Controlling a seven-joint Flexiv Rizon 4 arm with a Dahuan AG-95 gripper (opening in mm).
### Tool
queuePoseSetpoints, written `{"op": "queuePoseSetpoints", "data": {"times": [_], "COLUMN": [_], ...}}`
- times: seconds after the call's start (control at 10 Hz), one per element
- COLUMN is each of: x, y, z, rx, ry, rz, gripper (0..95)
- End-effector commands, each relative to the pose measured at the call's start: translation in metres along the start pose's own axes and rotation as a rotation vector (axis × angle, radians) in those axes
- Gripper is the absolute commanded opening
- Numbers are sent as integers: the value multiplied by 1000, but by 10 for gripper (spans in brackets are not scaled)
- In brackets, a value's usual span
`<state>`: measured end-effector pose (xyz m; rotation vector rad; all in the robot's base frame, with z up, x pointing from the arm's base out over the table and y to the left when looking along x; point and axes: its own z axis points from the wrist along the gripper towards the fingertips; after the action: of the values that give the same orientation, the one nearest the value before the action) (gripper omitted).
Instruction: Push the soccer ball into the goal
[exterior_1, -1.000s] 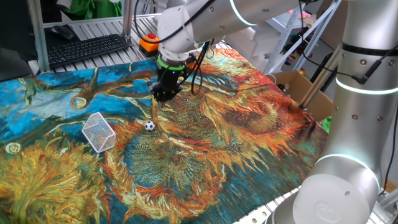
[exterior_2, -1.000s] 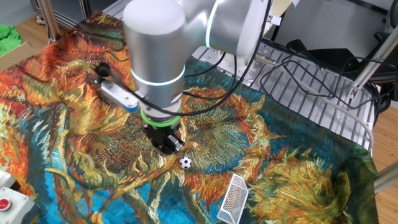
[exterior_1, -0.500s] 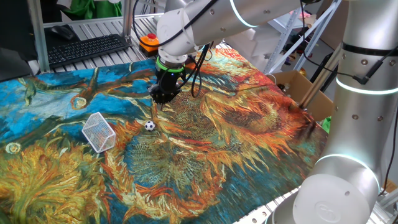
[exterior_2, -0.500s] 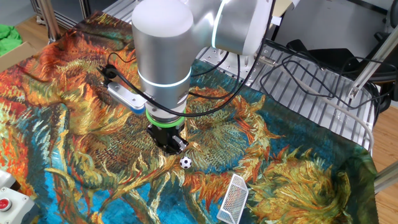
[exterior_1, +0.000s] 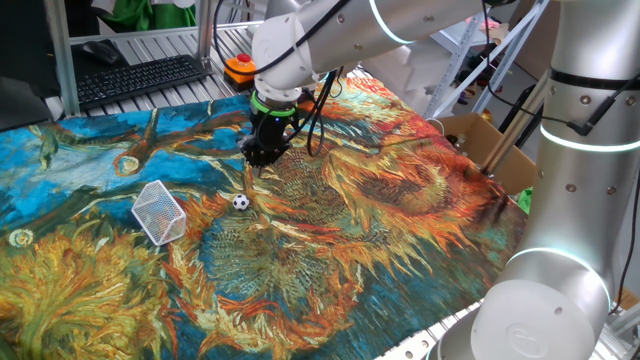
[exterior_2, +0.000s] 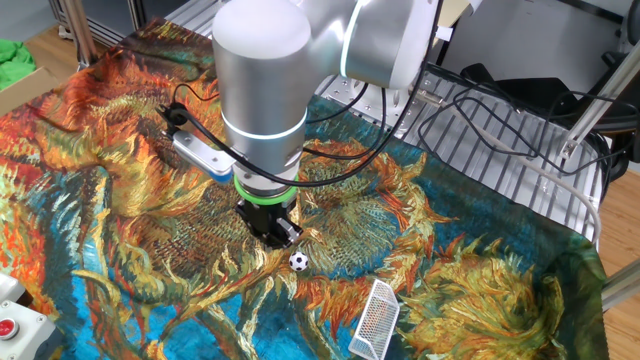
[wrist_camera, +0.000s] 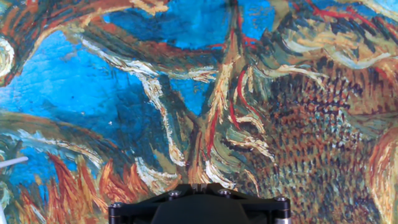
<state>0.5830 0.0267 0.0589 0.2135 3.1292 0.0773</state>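
Observation:
The soccer ball (exterior_1: 241, 202) is a tiny white ball with black patches lying on the painted cloth; it also shows in the other fixed view (exterior_2: 299, 262). The goal (exterior_1: 160, 212), a small white wire-mesh cage, lies to the ball's left, apart from it, and shows in the other fixed view (exterior_2: 375, 320) near the front edge. My gripper (exterior_1: 258, 162) hangs just behind the ball, tips close to the cloth, a short gap from it (exterior_2: 279, 237). In the hand view the gripper (wrist_camera: 198, 186) has its fingers together and empty; the ball is out of that view, but the goal's edge shows at the left.
The table is covered by a sunflower-print cloth (exterior_1: 380, 230). An orange button (exterior_1: 240, 66) and a keyboard (exterior_1: 140, 78) lie at the back. A cardboard box (exterior_1: 480, 140) stands to the right. Cables (exterior_2: 480, 110) lie beyond the cloth's edge.
My gripper has shifted slightly sideways from a second ago. The ball and the goal have not moved.

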Motion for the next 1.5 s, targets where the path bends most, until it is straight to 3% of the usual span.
{"op": "queuePoseSetpoints", "data": {"times": [0.1, 0.4, 0.5, 0.6, 0.9, 1.2, 1.5], "x": [0, 0, 0, 0, 0, 0, 0], "y": [-1, -1, -1, -1, -1, -1, -1], "z": [0, 0, 0, 0, 0, 0, 0], "rx": [3, 26, 61, 76, 77, 83, 81], "ry": [-9, -15, -28, -31, -5, -3, 33], "rz": [9, 32, 52, 58, 49, 44, 6], "gripper": [0, 0, 0, 0, 0, 0, 0]}}
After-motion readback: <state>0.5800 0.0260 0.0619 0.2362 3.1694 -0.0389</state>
